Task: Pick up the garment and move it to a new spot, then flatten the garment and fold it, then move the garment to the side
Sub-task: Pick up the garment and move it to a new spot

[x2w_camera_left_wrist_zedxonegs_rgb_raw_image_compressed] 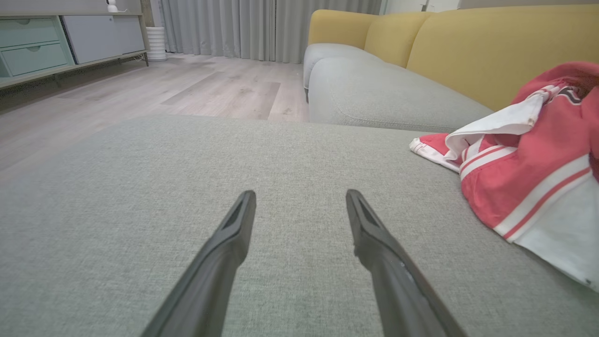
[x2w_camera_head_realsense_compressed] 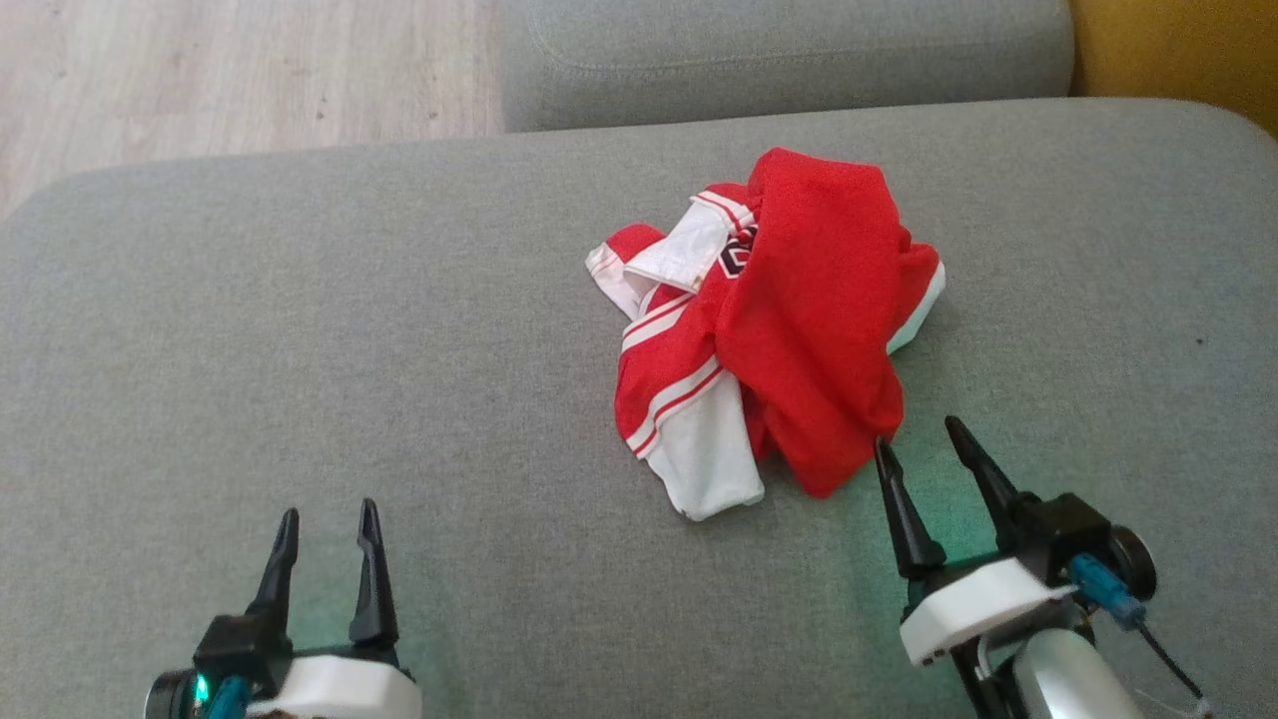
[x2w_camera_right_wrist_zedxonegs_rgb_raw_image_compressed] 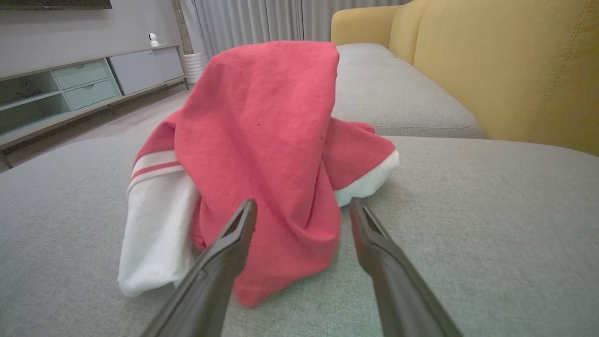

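One crumpled garment on cushion; right gripper beside it, left gripper apart, both wide, empty.

A crumpled jersey lies on the sofa cushion, right of centre. The right gripper sits just before it, with the left gripper well apart to its left.

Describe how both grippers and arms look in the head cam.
Left gripper and right gripper: two long, tapering black fingers each, on black blocks over a white plastic housing. Each carries a teal-blue connector; a small green light glows by the left one. The right arm adds a thin black cable and a pale silver forearm.
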